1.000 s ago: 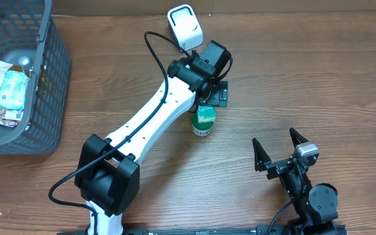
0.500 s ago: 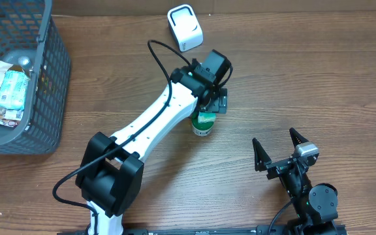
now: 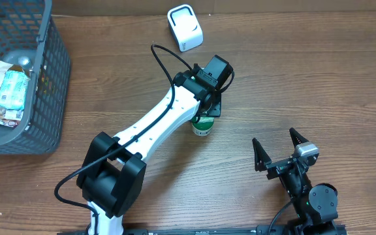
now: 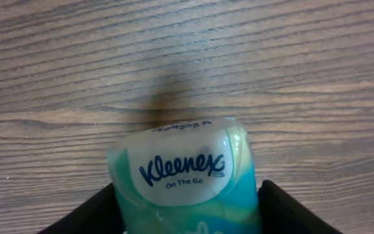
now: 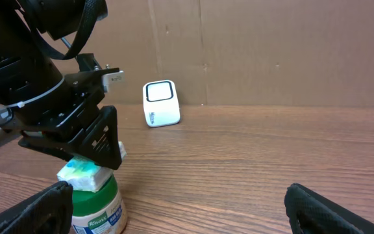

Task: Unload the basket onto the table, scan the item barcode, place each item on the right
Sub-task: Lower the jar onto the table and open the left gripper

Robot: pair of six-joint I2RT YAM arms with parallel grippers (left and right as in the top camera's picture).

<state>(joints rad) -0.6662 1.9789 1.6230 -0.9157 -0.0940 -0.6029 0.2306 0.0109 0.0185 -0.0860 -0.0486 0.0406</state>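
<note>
At the lower right of the overhead view the right gripper (image 3: 275, 138) rests over bare table (image 3: 344, 78), its two black fingers spread wide with nothing between them. In the middle of that view the left arm reaches up from the bottom edge and its left gripper (image 3: 205, 116) hangs over a green can (image 3: 202, 128) standing upright on the wood. A tissue pack (image 4: 187, 175), teal and white with a Kleenex label, sits on top of the can's lid. In the left wrist view the black fingers (image 4: 89, 211) stand on either side of the pack, right against its sides. Whether they are already pinching it or only bracketing it cannot be told. Farther off, near the top centre of the overhead view, a white scanner (image 3: 185, 27) stands well apart from the pack. At the upper left a dark plastic basket (image 3: 47, 98) holds a few packets (image 3: 10, 91).
</note>
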